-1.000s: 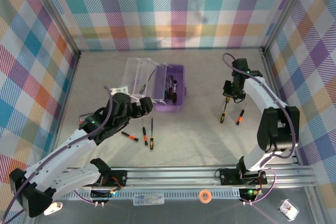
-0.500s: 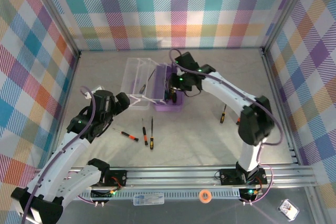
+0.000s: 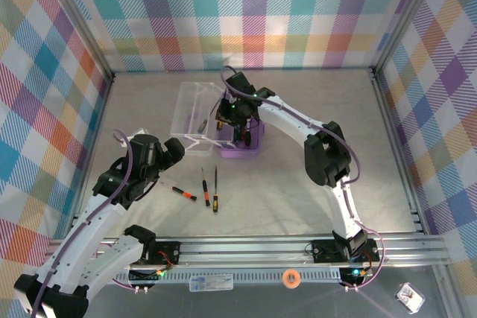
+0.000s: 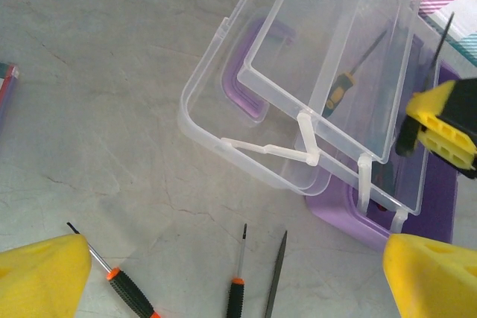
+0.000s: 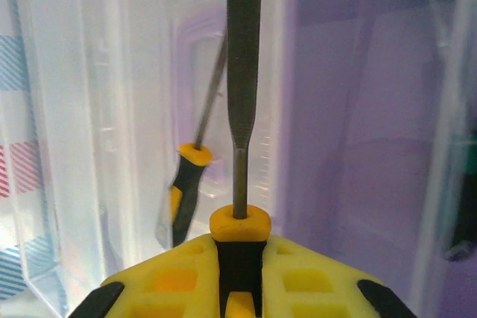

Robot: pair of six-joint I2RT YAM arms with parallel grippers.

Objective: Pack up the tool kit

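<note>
Tool kit packing, placing step: right gripper (image 5: 238, 262) clenched a flat-bladed driver (image 5: 243, 72) over the purple case (image 3: 253, 148), mid-table, clear lid (image 3: 192, 106) open. Next, probably: lower, release. Meanwhile left gripper (image 3: 168, 152) gaped near loose screwdrivers (image 3: 209, 188).

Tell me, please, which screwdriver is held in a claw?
The flat-bladed one, clamped in the right claw over the purple case; five others lie loose on the table.

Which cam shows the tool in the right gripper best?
Right wrist: the flat grey metal blade with yellow-collared black handle runs up mid-frame, clamped in the shut right gripper. Left wrist catches a thin dark sliver at the right edge. Top external: too small to make out over the lilac plastic case.
</note>
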